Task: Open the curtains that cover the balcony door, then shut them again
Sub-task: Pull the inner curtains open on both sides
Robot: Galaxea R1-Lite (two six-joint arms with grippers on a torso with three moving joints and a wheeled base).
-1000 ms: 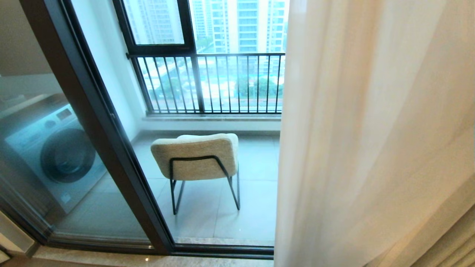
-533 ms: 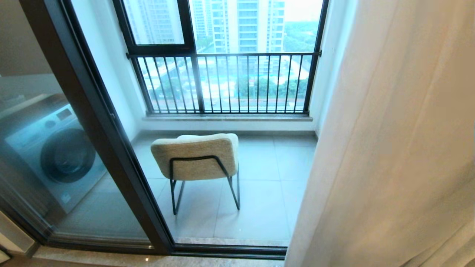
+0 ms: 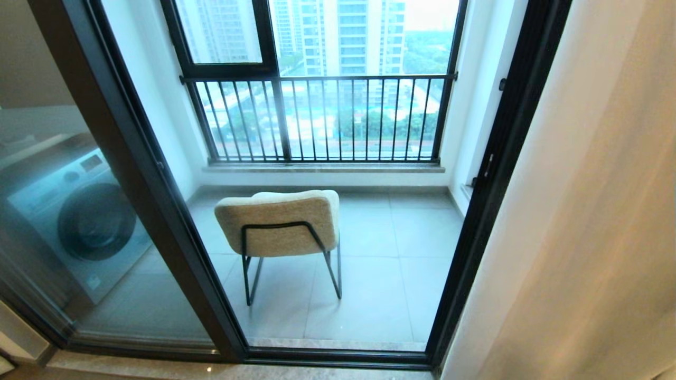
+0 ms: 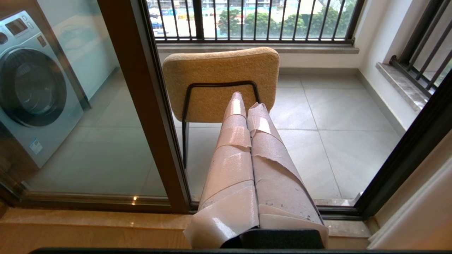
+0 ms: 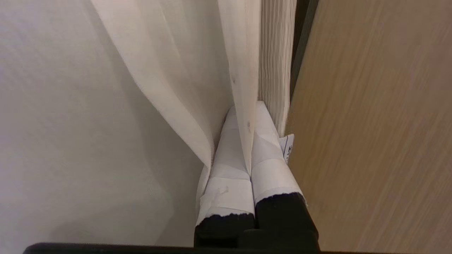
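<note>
Curtain edge pinched by right gripper (image 5: 243,116).
A fold of the curtains (image 5: 243,70) is clamped between its taped fingers (image 5: 229,155); left gripper (image 4: 247,102) is closed, empty, aimed at the chair (image 4: 220,79).

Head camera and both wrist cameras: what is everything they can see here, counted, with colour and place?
curtains: one gathered set, beige-white, bunched at the right of the doorway
balcony door: one, dark frame with glass, straight ahead
chair: one, beige cushion on black legs, on the balcony floor
washing machine: one, grey, behind the left glass pane
railing: one, black bars, across the far window
left end effector: one, wrapped in pale tape, shut, empty, pointing at the chair
right end effector: one, wrapped in white tape, shut on a curtain fold
</note>
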